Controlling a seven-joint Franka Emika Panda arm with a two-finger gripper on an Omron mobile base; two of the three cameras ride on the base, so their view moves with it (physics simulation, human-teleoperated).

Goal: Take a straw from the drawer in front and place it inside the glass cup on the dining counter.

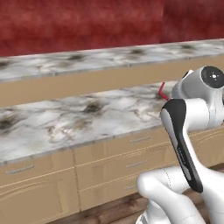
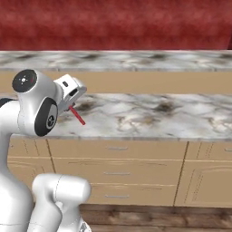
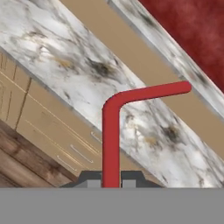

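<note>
The straw is pinched tight in the claw. It's thin, red and bent like an elbow, sticking out past the fingertips. The marble counter is seen just beyond and below it.

Straw smooth matt red plastic; counter veined marble

Glossy white arm, dark joints
</note>
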